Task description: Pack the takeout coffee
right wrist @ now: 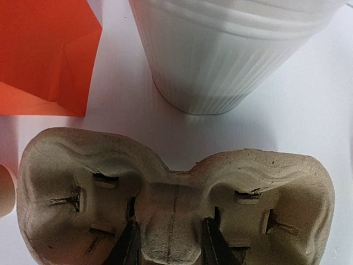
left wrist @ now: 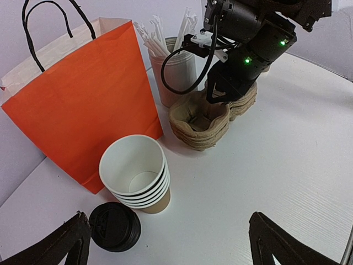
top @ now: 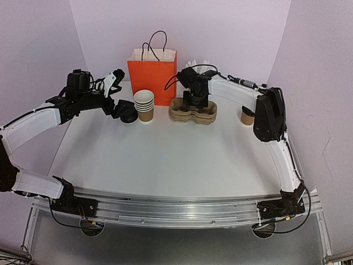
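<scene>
The takeout coffee (top: 247,116) stands at the far right of the surface (top: 165,160), half hidden behind the right arm, not yet packed. The right gripper (right wrist: 171,245) is down on the stacked cup carriers (right wrist: 276,187), jaws close either side of the centre ridge; whether they pinch it I cannot tell. The orange bag (top: 151,77) stands behind. The left gripper (left wrist: 168,245) hangs spread wide. Packing looks barely begun
</scene>
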Motion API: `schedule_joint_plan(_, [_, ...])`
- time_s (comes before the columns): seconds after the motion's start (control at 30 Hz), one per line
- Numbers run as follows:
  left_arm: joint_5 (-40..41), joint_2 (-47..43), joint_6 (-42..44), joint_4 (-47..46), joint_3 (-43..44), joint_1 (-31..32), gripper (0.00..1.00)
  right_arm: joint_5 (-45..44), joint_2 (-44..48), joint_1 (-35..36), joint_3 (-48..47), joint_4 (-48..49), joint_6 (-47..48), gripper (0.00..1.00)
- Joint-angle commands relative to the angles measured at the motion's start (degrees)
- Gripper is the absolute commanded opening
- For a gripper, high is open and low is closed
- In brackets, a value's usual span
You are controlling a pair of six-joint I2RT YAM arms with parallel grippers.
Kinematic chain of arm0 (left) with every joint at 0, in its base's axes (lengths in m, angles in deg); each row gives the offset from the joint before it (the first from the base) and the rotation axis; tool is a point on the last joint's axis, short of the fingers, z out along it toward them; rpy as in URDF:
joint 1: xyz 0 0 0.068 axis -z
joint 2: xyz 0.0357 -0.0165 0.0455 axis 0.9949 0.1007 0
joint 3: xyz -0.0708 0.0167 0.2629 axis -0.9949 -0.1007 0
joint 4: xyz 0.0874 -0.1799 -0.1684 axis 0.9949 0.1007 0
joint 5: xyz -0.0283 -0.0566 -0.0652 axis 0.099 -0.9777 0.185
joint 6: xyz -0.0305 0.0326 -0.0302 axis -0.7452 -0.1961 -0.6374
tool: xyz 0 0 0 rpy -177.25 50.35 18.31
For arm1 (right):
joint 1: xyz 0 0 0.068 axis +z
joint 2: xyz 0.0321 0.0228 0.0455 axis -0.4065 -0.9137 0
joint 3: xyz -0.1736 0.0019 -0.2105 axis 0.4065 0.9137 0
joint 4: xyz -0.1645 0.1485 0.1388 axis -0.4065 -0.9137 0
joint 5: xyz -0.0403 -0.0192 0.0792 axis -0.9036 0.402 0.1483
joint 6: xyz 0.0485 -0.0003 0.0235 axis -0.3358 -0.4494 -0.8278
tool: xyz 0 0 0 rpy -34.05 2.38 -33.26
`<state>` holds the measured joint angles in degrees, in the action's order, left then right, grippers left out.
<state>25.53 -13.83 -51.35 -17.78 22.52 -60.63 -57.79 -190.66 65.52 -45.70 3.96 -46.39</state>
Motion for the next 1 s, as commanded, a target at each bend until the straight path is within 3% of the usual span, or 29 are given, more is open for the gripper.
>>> schedule_joint_plan(0.0, [-1.00,-0.31,0.20,-1.89,0.43,-0.29,0.99,-0.35,-1.41,-0.05,-0.87,-1.13,-0.74,0.20])
schedule_joint_plan(0.3, [-1.37,-0.21,0.20,-2.16,0.17,-0.39,0.99,-0.84,0.26,-0.04,-0.87,-1.32,-0.55,0.00])
schedule_joint_plan(0.97, [-1.90,-0.25,0.57,-2.23,0.42,-0.39,1.00,-1.97,4.06,-0.05,-3.02,-1.85,1.65,0.00])
